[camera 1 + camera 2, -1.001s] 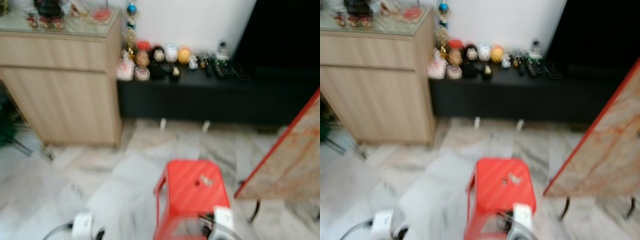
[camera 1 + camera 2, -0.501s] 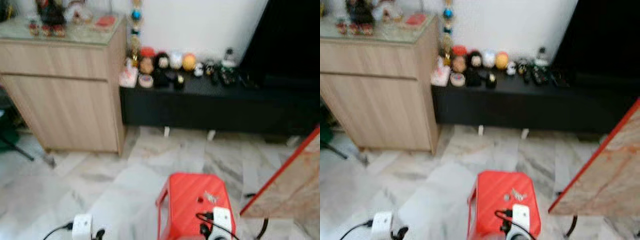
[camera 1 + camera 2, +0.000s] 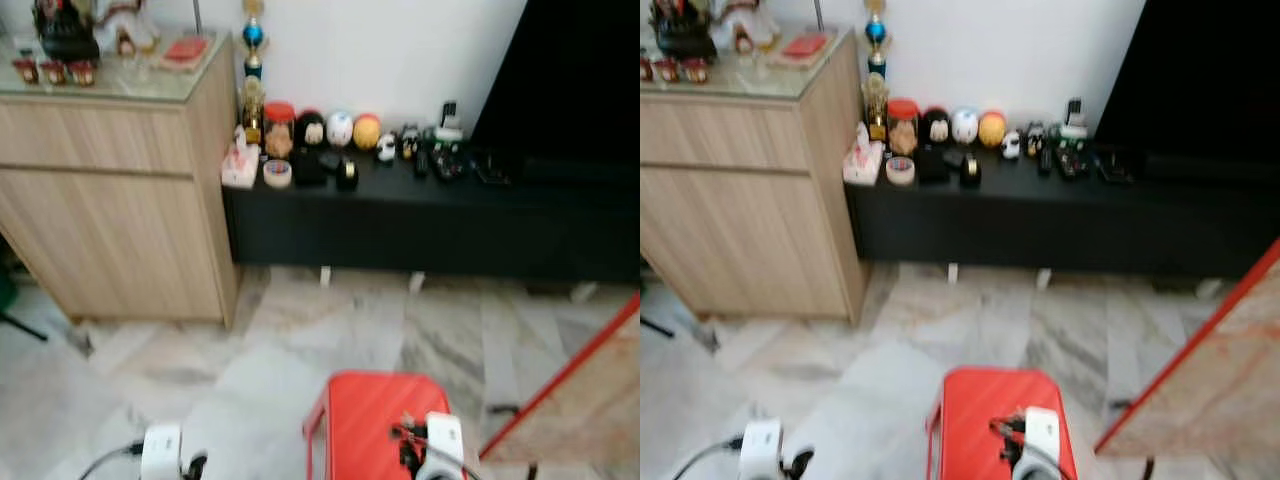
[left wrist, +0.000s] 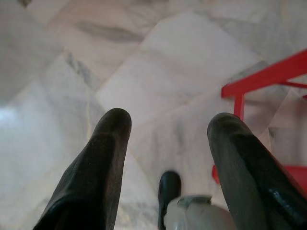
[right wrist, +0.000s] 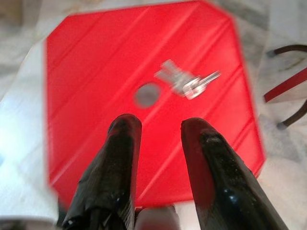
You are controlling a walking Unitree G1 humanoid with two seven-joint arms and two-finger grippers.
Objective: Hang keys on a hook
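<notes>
A small bunch of silver keys (image 5: 184,81) lies on top of a red plastic stool (image 5: 96,76), beside the round hole in its seat. My right gripper (image 5: 160,127) hangs open just above the seat, fingertips a short way from the keys and nothing between them. In the eye views the stool (image 3: 360,420) stands on the floor at the bottom centre, with my right wrist (image 3: 442,445) over its near right corner. My left gripper (image 4: 170,122) is open and empty above the marble floor, left of the stool's red leg (image 4: 261,79).
A light wooden cabinet (image 3: 110,180) stands at the back left, next to a low black bench (image 3: 420,215) with figurines along the wall. A dark screen (image 3: 570,80) is at the back right. A red-edged board (image 3: 590,400) leans at the right. Marble floor (image 3: 200,350) lies between.
The camera has moved: the stool now sits lower in the picture and the cabinet and bench show more fully. My right wrist stays over the stool's near corner.
</notes>
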